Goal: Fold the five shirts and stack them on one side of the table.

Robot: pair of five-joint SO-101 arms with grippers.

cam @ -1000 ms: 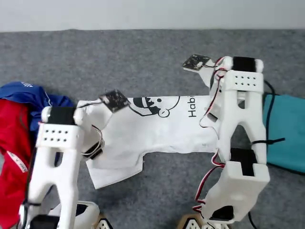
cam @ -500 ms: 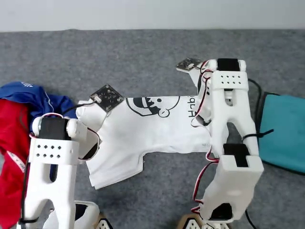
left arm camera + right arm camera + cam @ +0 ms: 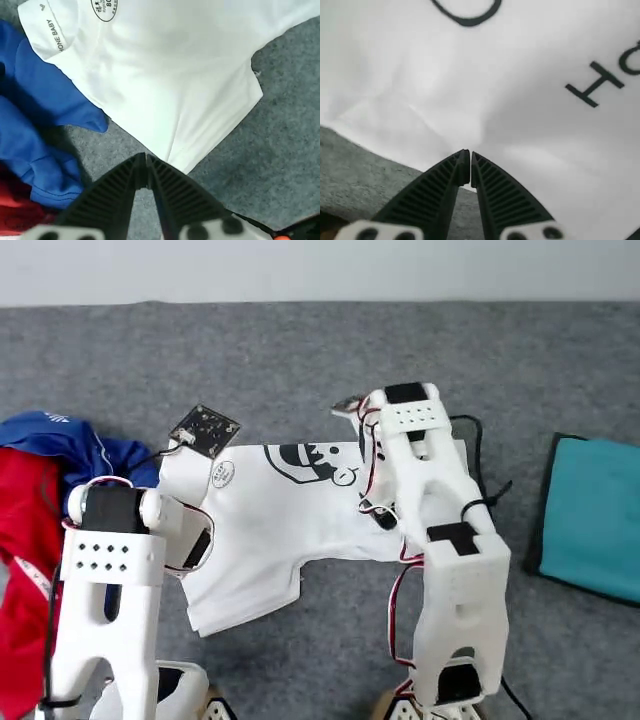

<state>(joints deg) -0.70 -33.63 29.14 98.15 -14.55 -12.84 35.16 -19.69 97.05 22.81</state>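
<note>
Far L edge of the grey table (image 3: pixel 300 360): red shirt (image 3: pixel 25 560) in a loose heap, w/ a crumpled blue shirt (image 3: pixel 60 440) partly on top and toward the back. Blue cloth touches the collar corner of the white shirt (image 3: pixel 290 530).

L arm (image 3: pixel 110 580) stands at front-left, wrist over the white shirt's L side. Left gripper (image 3: pixel 146 159): jaws pressed together, no gap, tips well above the table, over the shirt's edge. Can't tell if any cloth is caught between them.

White shirt lies flat in the middle of the table, printed side up: round label print near the collar corner, cartoon outline further R. One section sticks out toward the front-left at a slant; front edge otherwise runs roughly straight across.

R arm (image 3: pixel 440 540) comes from the front and lies across the shirt's R part, covering the lettering there. Right gripper (image 3: pixel 469 155): jaws together, tips just above the white cloth close to its edge, holding no fabric. A black letter sits near it on one side, a curve of the cartoon outline beyond.

Far R: teal shirt (image 3: pixel 595 520), folded into a neat rectangle, well apart from the white one, bare table between.
</note>
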